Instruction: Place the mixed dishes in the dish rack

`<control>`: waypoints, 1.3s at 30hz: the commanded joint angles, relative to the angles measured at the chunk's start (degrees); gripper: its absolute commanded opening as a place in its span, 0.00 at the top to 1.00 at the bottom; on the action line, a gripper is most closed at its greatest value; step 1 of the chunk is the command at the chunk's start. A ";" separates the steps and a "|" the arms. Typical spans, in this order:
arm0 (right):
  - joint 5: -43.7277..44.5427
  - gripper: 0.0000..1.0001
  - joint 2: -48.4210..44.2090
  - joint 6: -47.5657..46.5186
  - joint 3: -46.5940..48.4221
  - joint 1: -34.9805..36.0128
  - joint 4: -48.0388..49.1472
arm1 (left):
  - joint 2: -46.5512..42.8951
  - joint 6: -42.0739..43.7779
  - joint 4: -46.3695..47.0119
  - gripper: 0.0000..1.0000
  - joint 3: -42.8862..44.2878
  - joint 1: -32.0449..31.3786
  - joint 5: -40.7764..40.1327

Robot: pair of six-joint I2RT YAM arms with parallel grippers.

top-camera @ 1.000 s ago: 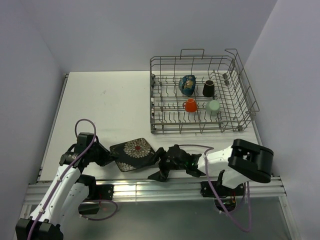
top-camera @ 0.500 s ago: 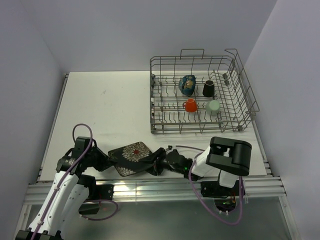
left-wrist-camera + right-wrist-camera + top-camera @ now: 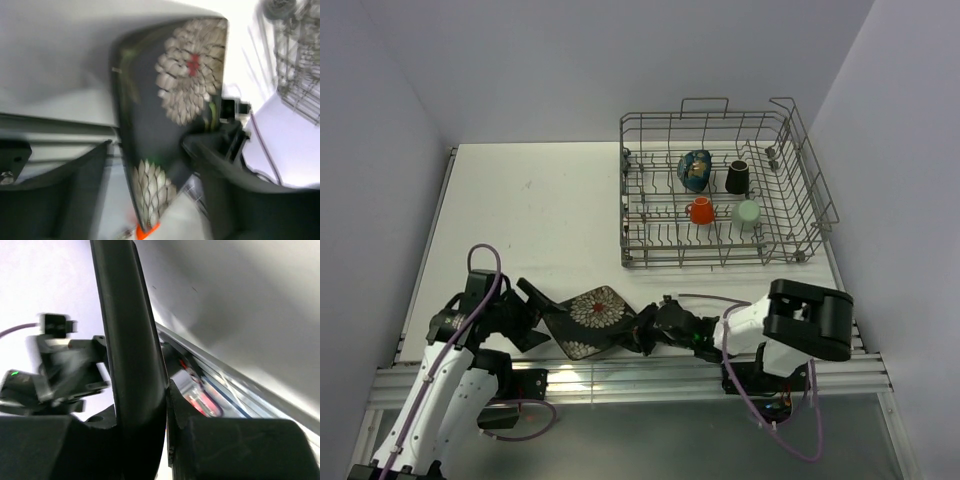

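Observation:
The dark square plate with silvery leaves hangs tilted over the table's near edge, between my two arms. My right gripper is shut on its right edge; in the right wrist view the plate's rim stands pinched between the fingers. My left gripper is open, its fingers spread on either side of the plate's left edge without gripping it. The dish rack at the back right holds the dark bowl, brown cup, orange cup and pale green cup.
The white table lies to the left of the rack. The metal rail runs along the near edge, right under the plate. Walls close in on the left, back and right. The rack's wires show at the top right of the left wrist view.
My right gripper has closed on the plate's right edge. My left gripper has let go and opened wide. The plate has shifted slightly to the right.

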 commanded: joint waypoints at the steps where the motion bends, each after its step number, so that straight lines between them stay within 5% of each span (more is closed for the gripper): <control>1: -2.08 1.00 -8.58 7.46 0.27 0.08 -3.08 | 0.61 0.36 -3.86 0.12 7.27 -0.07 4.53; 2: -2.53 1.00 -11.46 6.93 0.36 -0.10 -7.45 | 0.79 0.80 -5.28 0.01 8.60 -0.07 3.57; 11: -7.01 1.00 -22.12 -11.87 10.19 -0.98 -35.40 | 4.04 4.76 -16.27 0.01 28.02 -0.07 -9.53; 20: -7.63 1.00 -21.42 -31.80 26.62 -0.46 -53.78 | 11.07 7.31 -17.68 0.01 45.86 -0.07 -15.07; 30: 1.50 1.00 -20.46 -48.96 50.97 1.31 -72.25 | 15.03 8.89 -16.11 0.01 65.46 -0.07 -21.76; 39: 14.60 1.00 -17.03 -59.34 69.43 0.25 -84.92 | 13.62 7.58 -7.05 0.01 71.19 -0.07 -20.62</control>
